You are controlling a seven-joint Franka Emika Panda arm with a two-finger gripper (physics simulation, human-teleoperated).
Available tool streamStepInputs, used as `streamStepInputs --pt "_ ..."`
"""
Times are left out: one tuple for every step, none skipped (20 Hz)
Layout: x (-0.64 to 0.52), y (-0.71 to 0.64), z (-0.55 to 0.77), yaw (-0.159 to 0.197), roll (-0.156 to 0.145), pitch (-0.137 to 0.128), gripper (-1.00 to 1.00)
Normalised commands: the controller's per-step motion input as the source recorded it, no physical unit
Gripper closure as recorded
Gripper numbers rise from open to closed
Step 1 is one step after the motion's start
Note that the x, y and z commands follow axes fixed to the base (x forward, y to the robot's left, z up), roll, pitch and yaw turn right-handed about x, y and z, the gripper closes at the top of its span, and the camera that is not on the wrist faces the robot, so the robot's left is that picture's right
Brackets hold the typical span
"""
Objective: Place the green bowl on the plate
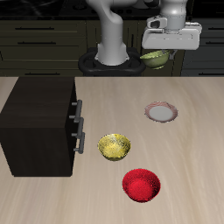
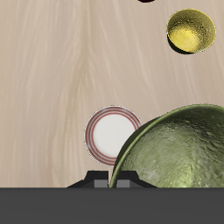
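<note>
My gripper (image 1: 158,52) is shut on the green bowl (image 1: 156,59) and holds it high above the table, towards the back. In the wrist view the green bowl (image 2: 179,150) is large and close, gripped at its rim, its olive speckled inside showing. The plate (image 1: 161,112), pale with a pinkish rim, lies flat on the table below and nearer the front than the bowl. In the wrist view the plate (image 2: 108,134) is partly covered by the bowl's rim.
A yellow bowl (image 1: 115,146) stands near the table's middle and also shows in the wrist view (image 2: 191,31). A red bowl (image 1: 141,185) sits near the front edge. A dark cabinet (image 1: 38,127) stands beside the yellow bowl.
</note>
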Motion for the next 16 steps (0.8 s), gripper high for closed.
streamStepInputs --pt "0.01 0.24 -0.50 -0.069 0.079 0.136 1.00" --pt "-0.06 0.14 -0.19 0.022 0.042 0.014 1.00" --pt "-0.09 0.07 -0.22 0.041 -0.015 -0.097 1.00" --pt "-0.03 0.13 -0.37 -0.066 0.000 0.069 1.00" --pt "0.08 0.06 -0.33 -0.026 0.027 0.073 1.00" --pt "0.03 0.03 -0.22 0.097 -0.017 -0.090 1.00" --pt "0.15 -0.08 -0.27 -0.041 -0.053 0.025 1.00" --pt "0.14 0.06 -0.21 -0.009 0.059 0.024 1.00" --pt "0.04 -0.03 -0.25 -0.011 -0.068 -0.024 1.00" --pt "0.12 -0.02 -0.24 -0.015 -0.015 -0.004 1.00" --pt "0.07 0.01 -0.32 0.032 0.047 0.013 1.00" --pt "0.05 0.20 -0.56 0.015 -0.042 0.022 1.00" --pt "0.07 -0.13 0.05 0.000 0.000 0.000 1.00" --pt "0.18 0.13 -0.74 -0.005 0.016 0.127 1.00" --pt "0.01 0.07 -0.21 0.015 0.009 -0.001 1.00" --pt "0.01 0.00 -0.23 -0.041 -0.011 0.023 1.00"
